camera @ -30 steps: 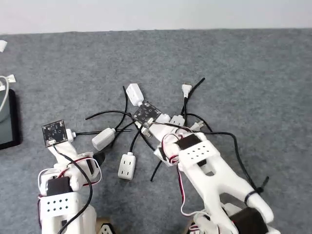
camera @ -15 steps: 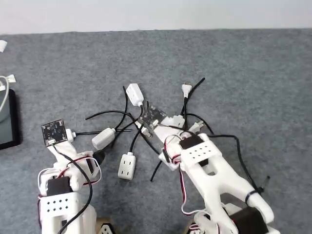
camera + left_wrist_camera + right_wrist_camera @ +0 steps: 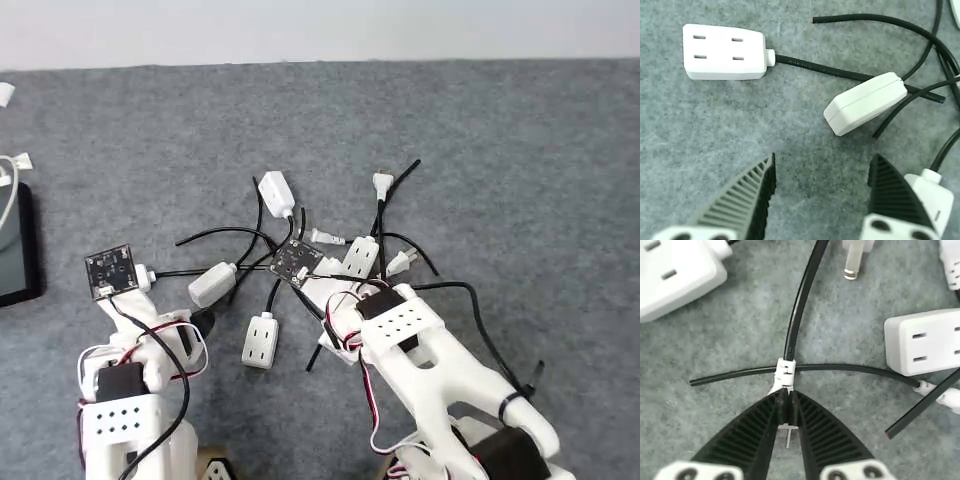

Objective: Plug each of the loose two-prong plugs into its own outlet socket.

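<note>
High view, twin-socket outlet (image 3: 260,340) on grey carpet (image 3: 520,140), left arm (image 3: 130,400) just beside it, right arm (image 3: 430,350) on its other side, drawn back toward its base since a second ago, uncovering a loose plug (image 3: 325,238) beyond the outlet, left wrist view, left gripper (image 3: 824,160) spread wide and empty near that outlet, right wrist view, right gripper (image 3: 786,392) pinched tight on a two-prong plug (image 3: 785,371).

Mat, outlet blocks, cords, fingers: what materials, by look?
Mat: grey felt or short-pile carpet, with fuzzy mottled fibres.
Outlet block: white moulded plastic, smooth with a slight sheen.
Cord: black rubber or PVC jacket, probably; smooth and lies in curves.
Left arm's fingers: black ribbed plastic, matte, likely printed.
</note>
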